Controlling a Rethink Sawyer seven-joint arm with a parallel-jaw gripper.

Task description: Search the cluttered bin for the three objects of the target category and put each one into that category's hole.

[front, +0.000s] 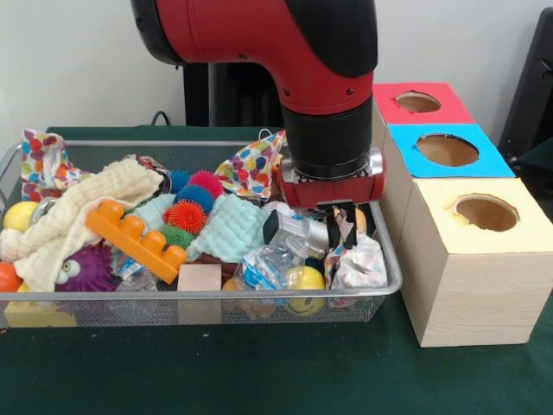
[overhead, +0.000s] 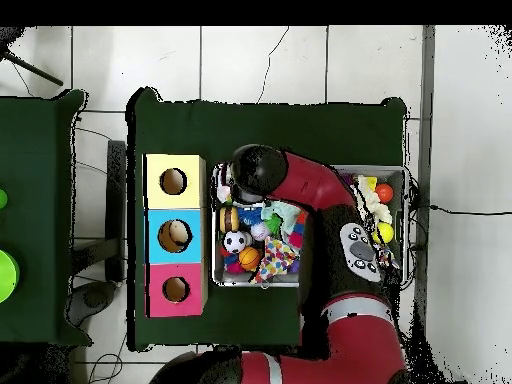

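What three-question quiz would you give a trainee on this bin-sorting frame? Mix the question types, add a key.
1. True or false: the hand is down inside the wire bin, at the end nearest the boxes.
2. Multiple choice: in the front view, which box stands nearest the camera? A) red box B) blue box C) yellow box
3. Fill in: the long orange toy lying across the clutter is a plastic ____.

Key: 1 true; 2 C; 3 building block.
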